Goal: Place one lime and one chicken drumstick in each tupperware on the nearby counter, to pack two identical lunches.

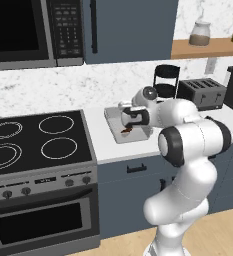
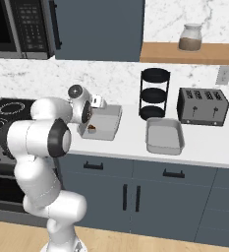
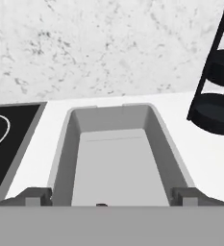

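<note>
A grey tupperware [image 1: 113, 125] [image 2: 108, 119] lies on the white counter [image 2: 130, 143] just right of the stove. At its near end lies a brown chicken drumstick [image 1: 126, 131] [image 2: 91, 130]. My gripper [image 1: 130, 123] [image 2: 90, 124] [image 3: 111, 198] hovers right over that end, open, with nothing between its fingers. In the hand view the tupperware [image 3: 114, 153] stretches away between the two spread fingertips [image 3: 36, 196]. A second, empty tupperware [image 2: 164, 135] lies further right on the counter. The lime is out of view.
A black stove [image 1: 33, 135] borders the counter on the left. A black tiered rack [image 2: 155, 93] [image 3: 217, 96] and a dark toaster [image 2: 202, 106] [image 1: 203, 92] stand at the back. A microwave [image 1: 33, 30] hangs above the stove.
</note>
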